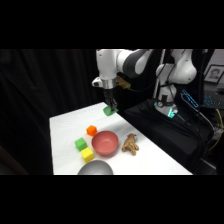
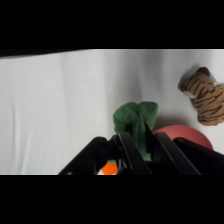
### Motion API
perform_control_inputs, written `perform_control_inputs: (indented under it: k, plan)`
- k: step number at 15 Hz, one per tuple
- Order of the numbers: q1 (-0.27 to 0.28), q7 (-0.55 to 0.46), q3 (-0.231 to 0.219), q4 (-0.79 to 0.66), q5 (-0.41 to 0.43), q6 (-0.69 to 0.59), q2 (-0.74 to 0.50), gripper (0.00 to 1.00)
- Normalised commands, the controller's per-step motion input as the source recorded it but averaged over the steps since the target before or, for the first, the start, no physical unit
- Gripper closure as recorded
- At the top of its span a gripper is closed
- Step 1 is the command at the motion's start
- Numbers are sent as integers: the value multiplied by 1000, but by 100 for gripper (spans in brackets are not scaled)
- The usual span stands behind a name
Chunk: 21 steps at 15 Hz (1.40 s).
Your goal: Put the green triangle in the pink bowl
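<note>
- Sideways on, the triangle [image 1: 108, 111] is seen pinched in the gripper [image 1: 110, 108] near the table's [image 1: 65, 130] far edge, well apart from the bowl [image 1: 105, 143].
- From the wrist, the triangle [image 2: 136, 121] is gripped between the fingers [image 2: 131, 150]; the bowl [image 2: 181, 134] is partly hidden behind them, with a toy tiger [image 2: 204, 95] beyond.

a white table [image 1: 67, 131] stands lit against black drapery [image 1: 45, 85], with dark cloth [image 1: 165, 132] alongside it.
</note>
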Motion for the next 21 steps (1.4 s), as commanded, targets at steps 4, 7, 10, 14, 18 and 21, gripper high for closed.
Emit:
perform_control_inputs:
  k: [4, 7, 10, 14, 18, 21]
  plan:
    - [95, 117, 50, 469, 57, -208, 320, 94]
    - [96, 116, 45, 421, 78, -208, 268, 94]
    - [83, 104, 34, 388, 101, -175, 245, 94]
    - [54, 86, 17, 343, 111, -88, 248, 94]
    - [23, 56, 14, 252, 165, -7, 183, 94]
    - [20, 65, 22, 147, 172, 66, 115, 94]
